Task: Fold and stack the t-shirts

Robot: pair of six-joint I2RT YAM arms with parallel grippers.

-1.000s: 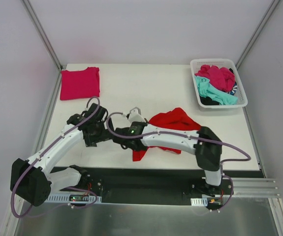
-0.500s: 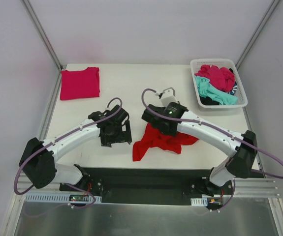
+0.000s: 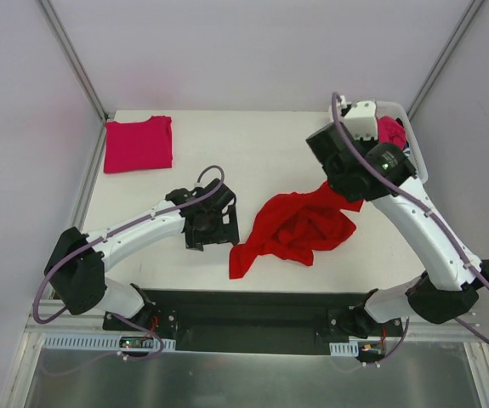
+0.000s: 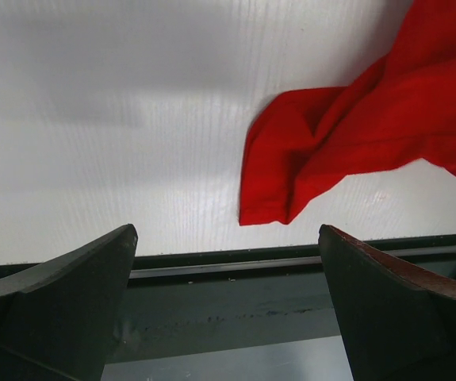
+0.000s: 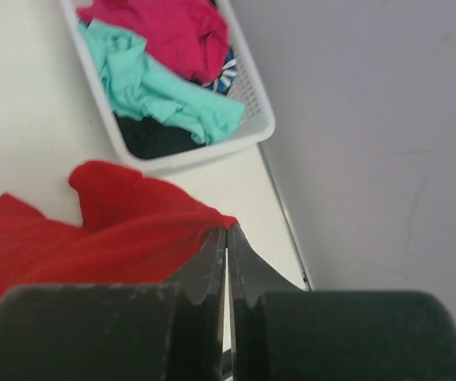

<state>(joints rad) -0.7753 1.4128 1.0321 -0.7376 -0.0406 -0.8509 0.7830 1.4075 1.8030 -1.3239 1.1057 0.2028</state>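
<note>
The red t-shirt [image 3: 299,231] lies crumpled on the bench [image 3: 253,157] near its front edge. Its far right corner is drawn up to the right tool [image 5: 227,234], whose fingers are pressed together on that bit of cloth. The left tool [image 4: 228,234] hovers just left of the shirt's near corner, spread wide and holding nothing. A folded magenta-pink t-shirt [image 3: 138,143] lies flat at the far left corner. At the far right, the white basket [image 5: 247,95] holds a magenta shirt [image 5: 168,28], a teal shirt [image 5: 160,87] and a dark shirt [image 5: 152,139].

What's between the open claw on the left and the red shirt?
Only bare table lies between the left gripper and the red t-shirt, seen in the top view.
</note>
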